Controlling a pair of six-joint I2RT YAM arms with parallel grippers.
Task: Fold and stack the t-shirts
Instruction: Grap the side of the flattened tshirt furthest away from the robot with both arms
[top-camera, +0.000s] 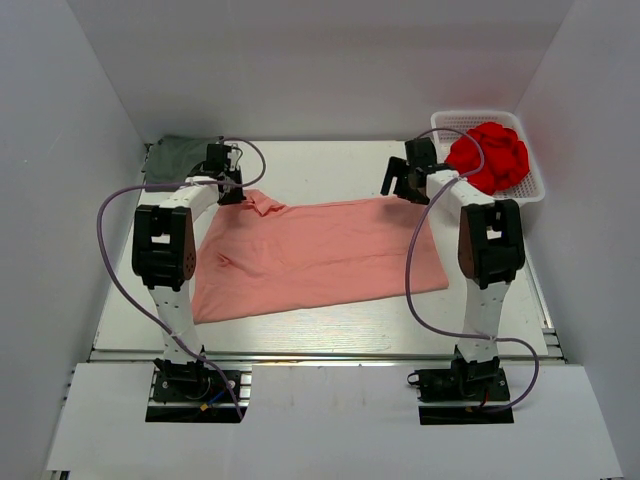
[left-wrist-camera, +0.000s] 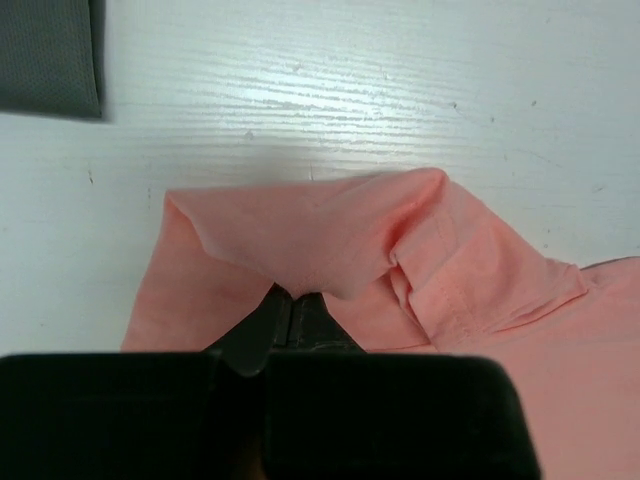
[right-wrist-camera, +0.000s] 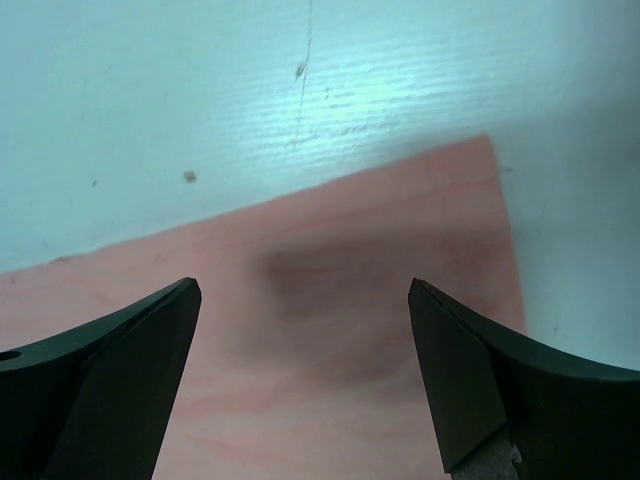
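A spread shirt (top-camera: 320, 255) is laid across the middle of the table (top-camera: 330, 165); a second shirt (top-camera: 180, 155) is placed behind its left corner, and a basket (top-camera: 535, 185) holding bundled cloth (top-camera: 490, 155) is set at the far right

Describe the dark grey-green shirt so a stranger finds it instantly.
Find the white table. At its far left corner, beside the left gripper, lies the grey-green shirt. It is dark and compact, unlike the salmon-pink shirt spread out mid-table.
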